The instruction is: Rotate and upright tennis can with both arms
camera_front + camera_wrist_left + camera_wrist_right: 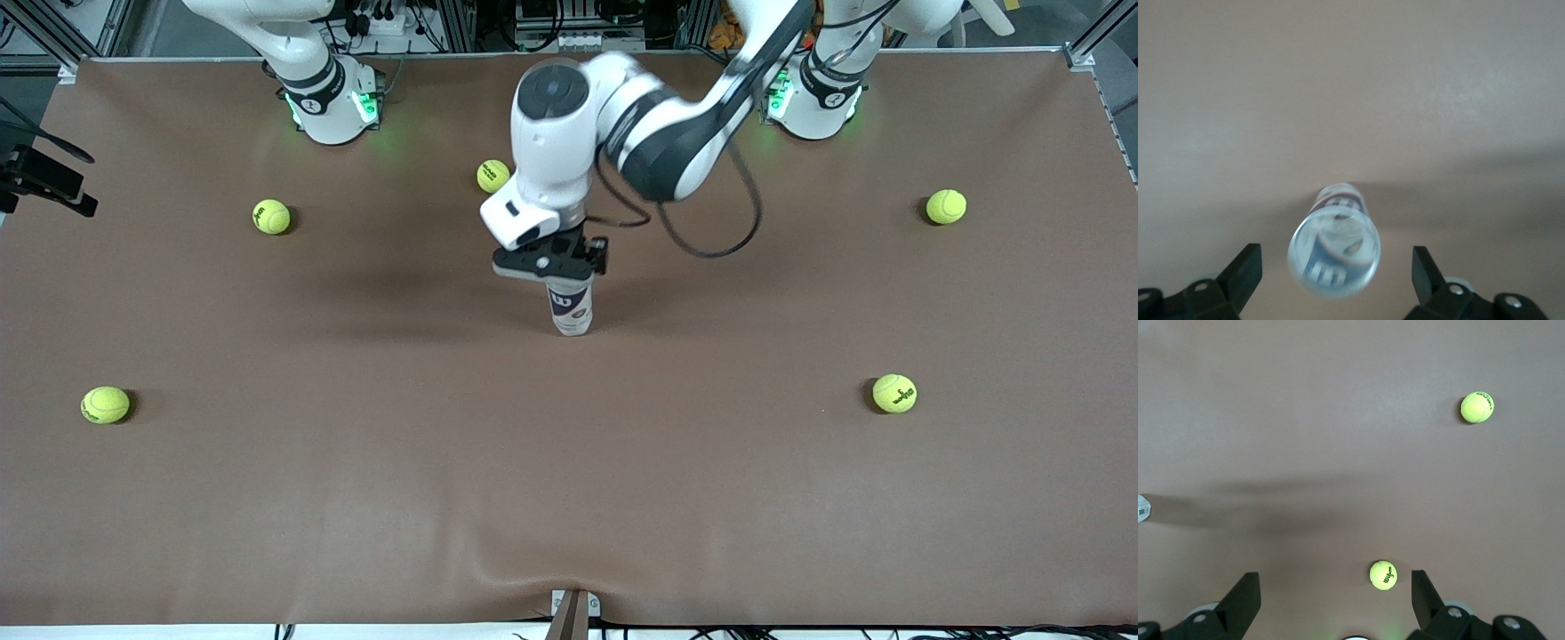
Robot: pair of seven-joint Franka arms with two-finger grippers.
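Observation:
The tennis can [570, 311] stands upright near the middle of the brown table, its white and navy label facing the front camera. My left gripper [553, 269] hangs directly over its top, which it hides in the front view. In the left wrist view I look down on the can's round upper end [1333, 257], and my left gripper [1337, 259] is open, one finger [1245, 270] on each side, with a gap between fingers and can. My right gripper [1336, 585] is open and empty high over the table near the right arm's base [331, 102].
Several yellow-green tennis balls lie scattered on the table: one [493, 175] farther from the front camera than the can, others [271, 216] [105, 404] toward the right arm's end, and two [946, 206] [894, 393] toward the left arm's end. A small clamp [573, 613] sits at the table's near edge.

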